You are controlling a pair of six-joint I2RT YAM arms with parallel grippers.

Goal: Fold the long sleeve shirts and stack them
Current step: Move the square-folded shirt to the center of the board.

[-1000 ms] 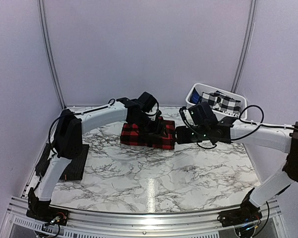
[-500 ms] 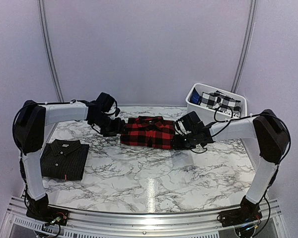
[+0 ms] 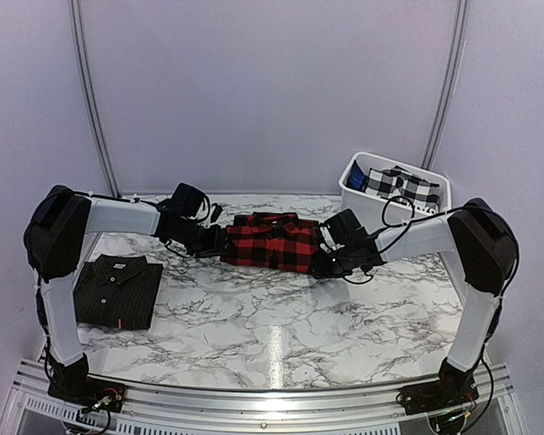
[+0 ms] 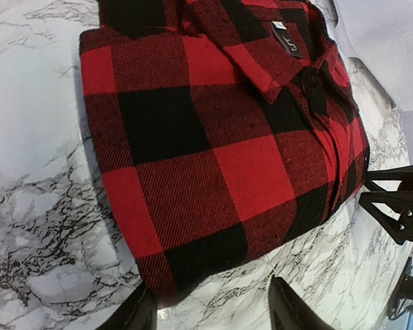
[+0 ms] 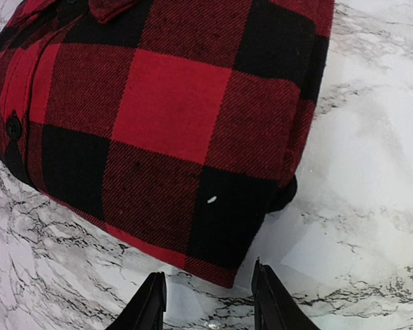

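Left gripper (image 4: 210, 311) fingers parted, empty; folded red-and-black flannel shirt (image 4: 213, 151) edge just ahead of the tips, marble table (image 3: 281, 317) showing between them. Right gripper (image 5: 206, 302) same at the opposite end, parted, nothing held. Black pinstriped shirt (image 3: 118, 290) folded, well apart from both.

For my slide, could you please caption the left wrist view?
Folded red-and-black buffalo-check flannel shirt lying on white marbled table.

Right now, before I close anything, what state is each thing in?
Red checked shirt: folded, flat on the table, between both grippers.
Black shirt: folded, lying apart, nothing stacked on it.
Bin: upright, checked cloth inside.
Left gripper: open, at the red shirt's edge.
Right gripper: open, at its opposite edge.
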